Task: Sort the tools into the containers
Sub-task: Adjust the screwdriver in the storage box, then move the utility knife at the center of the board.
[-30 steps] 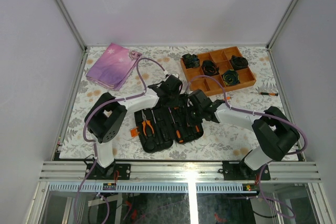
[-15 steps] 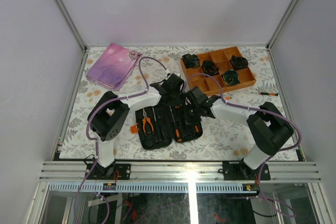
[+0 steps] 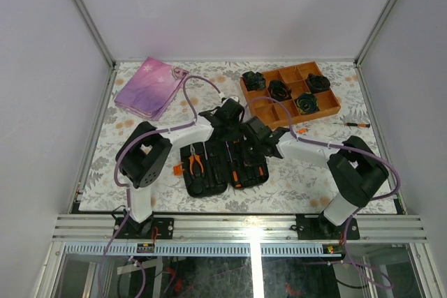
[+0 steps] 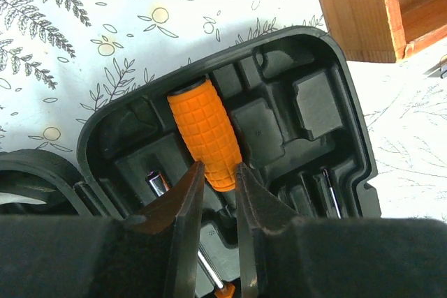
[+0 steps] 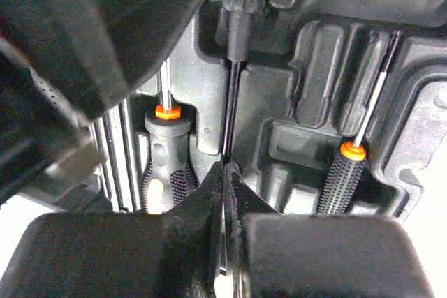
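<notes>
Best to seat the orange handle (image 4: 204, 127) fully in its recess in the tool case (image 4: 318, 102) before I let go; my left end effector (image 4: 215, 176) clamps narrowly on its near end. My right end effector (image 5: 225, 172) is closed, tips meeting on a thin driver (image 5: 233, 88) shaft. The left arm (image 3: 178, 130) and right arm (image 3: 307, 150) reach inward, wrists tipped down over the bench (image 3: 293, 186).

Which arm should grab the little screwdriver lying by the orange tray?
The right arm, probably. The screwdriver lies on its side of the table. The left gripper, farther off, pinches an orange handle in the case. The right gripper is shut on a thin driver, though.
</notes>
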Controlling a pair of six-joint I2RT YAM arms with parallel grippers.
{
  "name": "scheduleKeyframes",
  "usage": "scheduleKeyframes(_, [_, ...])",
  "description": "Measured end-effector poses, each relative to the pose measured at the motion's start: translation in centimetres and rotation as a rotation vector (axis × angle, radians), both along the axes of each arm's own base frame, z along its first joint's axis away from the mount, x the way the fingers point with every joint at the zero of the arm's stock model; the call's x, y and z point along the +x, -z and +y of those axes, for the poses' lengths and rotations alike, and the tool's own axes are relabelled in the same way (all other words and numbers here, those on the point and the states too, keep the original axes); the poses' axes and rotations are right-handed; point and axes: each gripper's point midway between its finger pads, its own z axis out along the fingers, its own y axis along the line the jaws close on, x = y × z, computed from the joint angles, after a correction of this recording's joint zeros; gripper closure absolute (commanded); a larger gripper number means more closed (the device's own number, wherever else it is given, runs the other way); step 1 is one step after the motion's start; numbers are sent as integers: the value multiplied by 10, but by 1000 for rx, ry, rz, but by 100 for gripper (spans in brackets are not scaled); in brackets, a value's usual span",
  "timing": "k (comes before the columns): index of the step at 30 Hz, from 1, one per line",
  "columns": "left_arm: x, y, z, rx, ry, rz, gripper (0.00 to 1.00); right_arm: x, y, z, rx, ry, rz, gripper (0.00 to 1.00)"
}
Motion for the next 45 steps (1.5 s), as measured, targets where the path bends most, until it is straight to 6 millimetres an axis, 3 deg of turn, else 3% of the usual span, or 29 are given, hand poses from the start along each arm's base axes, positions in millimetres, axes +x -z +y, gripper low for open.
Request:
scheduleKeyframes(3, [-1, -2, -1, -7, 7, -12, 89, 1, -11, 0, 3, -22, -59, 89])
scheduleKeyframes(6, [-1, -4, -1, -6, 18, -21, 71, 1, -23, -2, 11, -47, -95, 75])
scheduleKeyframes(9, [-1, -8, 0, 0, 35, -31, 56, 6, -49, 0, 59, -63, -165, 68])
scheduleKeyframes(12, [-3, -19, 2, 3, 52, -48, 52, 18, -80, -1, 96, -46, -267, 65])
scheduleKeyframes(16, [-3, -58, 3, -36, 58, -114, 50, 37, -121, -19, 105, 33, -429, 56])
scheduleKeyframes(20, [-4, -116, 7, -110, 58, -224, 49, 59, -145, -58, 64, 184, -547, 49])
scheduleKeyframes(22, [-9, -144, 13, -143, 55, -280, 49, 71, -144, -84, 19, 271, -559, 46])
scheduleKeyframes(25, [-21, -164, 28, -161, 48, -329, 48, 86, -128, -122, -55, 407, -529, 43])
scheduleKeyframes(27, [-30, -164, 40, -149, 44, -340, 48, 92, -117, -139, -88, 474, -501, 40])
scheduleKeyframes(30, [-48, -149, 63, -93, 35, -320, 47, 102, -99, -162, -134, 584, -451, 38])
scheduleKeyframes(33, [-56, -139, 77, -44, 28, -304, 47, 110, -80, -178, -171, 665, -393, 36])
scheduleKeyframes(38, [-57, -142, 87, -14, 12, -320, 47, 130, -44, -203, -241, 791, -275, 35])
scheduleKeyframes(45, [-57, -144, 90, -7, 5, -327, 47, 153, -13, -207, -309, 822, -206, 35])
